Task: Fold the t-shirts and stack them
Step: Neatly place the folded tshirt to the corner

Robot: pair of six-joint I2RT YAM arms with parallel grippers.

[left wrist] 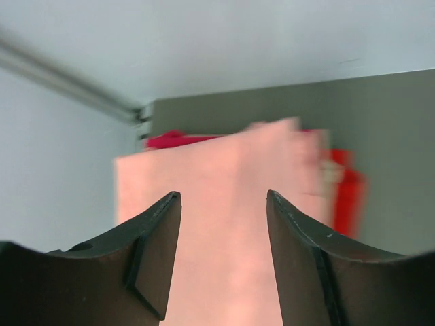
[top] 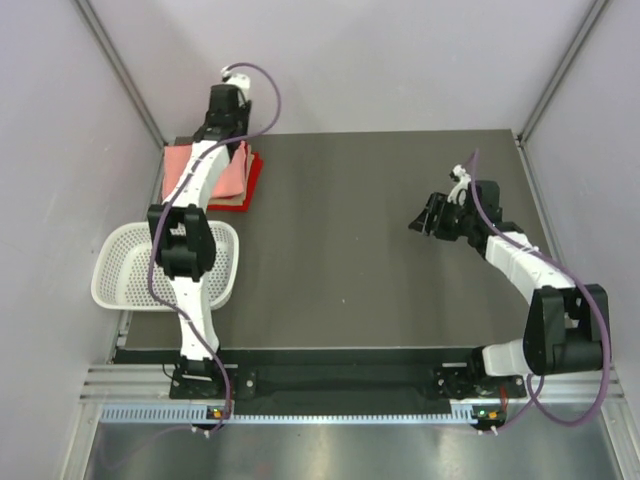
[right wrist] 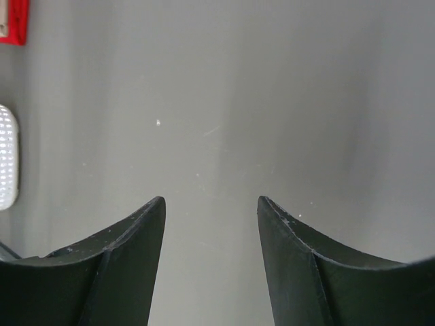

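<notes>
The dark grey table fills the middle of the top view. At its left edge sits the white perforated basket. The left arm crosses above the basket with its elbow, and the mesh floor shows on either side of it.

In the table's far left corner lie the red t-shirts, folded flat; how many there are cannot be told. The salmon-pink t-shirt is folded and rests on top of them, leaving a red border along its right and near sides.

The left gripper is over this stack with its fingers released and spread apart, and the pink cloth shows in the gap between them.

The right gripper is well apart, over the table's right side. Its fingers are likewise released, and only grey tabletop shows between them.
</notes>
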